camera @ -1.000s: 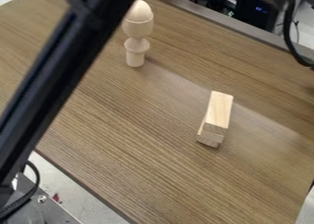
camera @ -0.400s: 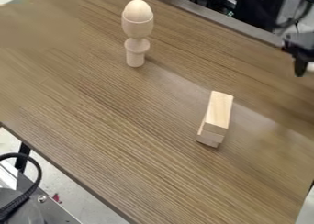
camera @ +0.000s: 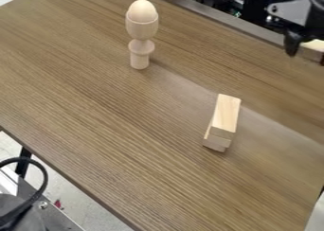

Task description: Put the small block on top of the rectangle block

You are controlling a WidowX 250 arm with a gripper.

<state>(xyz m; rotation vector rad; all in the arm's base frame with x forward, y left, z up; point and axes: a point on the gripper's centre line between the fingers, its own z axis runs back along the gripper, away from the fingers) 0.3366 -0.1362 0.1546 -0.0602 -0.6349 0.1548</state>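
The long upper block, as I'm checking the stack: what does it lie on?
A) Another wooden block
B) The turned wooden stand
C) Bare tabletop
A: the long upper block lies on another wooden block, whose near end and left side peek out beneath it.

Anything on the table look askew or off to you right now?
Slightly: the top wooden block is out of line with the wood beneath it, which peeks out on the picture's left, so the stack isn't flush. The turned wooden egg cup stands upright, and I see no spill or damage.
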